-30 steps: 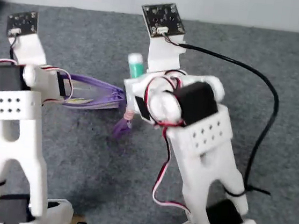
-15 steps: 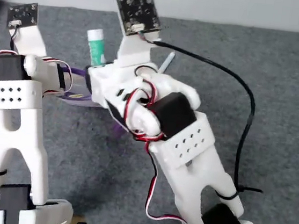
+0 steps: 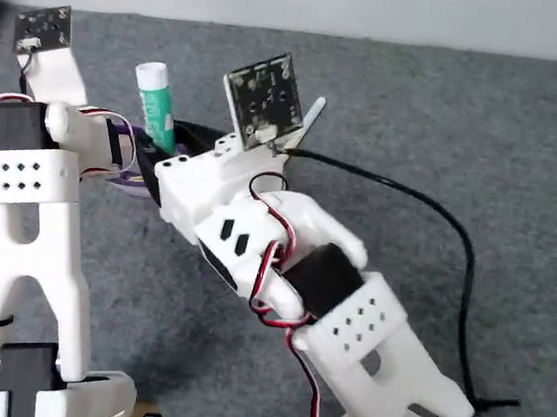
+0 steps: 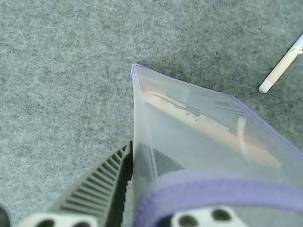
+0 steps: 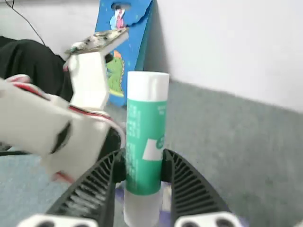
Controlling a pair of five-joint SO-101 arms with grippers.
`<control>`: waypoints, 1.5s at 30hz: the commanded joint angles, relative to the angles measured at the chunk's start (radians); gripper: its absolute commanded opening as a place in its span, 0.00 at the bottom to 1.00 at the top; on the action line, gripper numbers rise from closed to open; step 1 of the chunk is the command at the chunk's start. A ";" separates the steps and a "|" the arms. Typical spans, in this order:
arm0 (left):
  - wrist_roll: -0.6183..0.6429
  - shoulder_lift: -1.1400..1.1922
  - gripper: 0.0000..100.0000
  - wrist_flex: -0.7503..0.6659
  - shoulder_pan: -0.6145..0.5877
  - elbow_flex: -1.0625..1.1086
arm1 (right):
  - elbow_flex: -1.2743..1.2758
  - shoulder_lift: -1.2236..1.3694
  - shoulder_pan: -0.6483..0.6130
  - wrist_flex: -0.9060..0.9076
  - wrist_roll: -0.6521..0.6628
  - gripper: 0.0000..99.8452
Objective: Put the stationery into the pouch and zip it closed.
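Glue stick (image 5: 144, 156): upright, long axis vertical, clamped in right gripper (image 5: 143, 161). Pouch (image 4: 199, 142): purple-edged mouth pinched by left gripper (image 4: 136, 158), just below the stick, probably directly under its lower end.

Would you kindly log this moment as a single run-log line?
left end effector: shut on pouch edge | right end effector: shut on glue stick, upright above pouch | pen: lying on table, apart

High: overhead, downward. Left wrist: close above pouch (image 4: 199, 137). Right wrist: level; glue stick (image 5: 144, 137) shared with high.
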 commanded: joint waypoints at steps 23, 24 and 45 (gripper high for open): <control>0.011 0.018 0.01 0.006 0.009 -0.021 | 0.390 -0.042 0.002 -0.360 0.236 0.22; 0.011 0.020 0.01 0.006 0.009 -0.021 | 0.382 -0.059 0.005 -0.344 0.236 0.21; 0.011 0.015 0.01 0.006 0.012 -0.021 | 0.187 -0.202 0.048 -0.058 0.146 0.04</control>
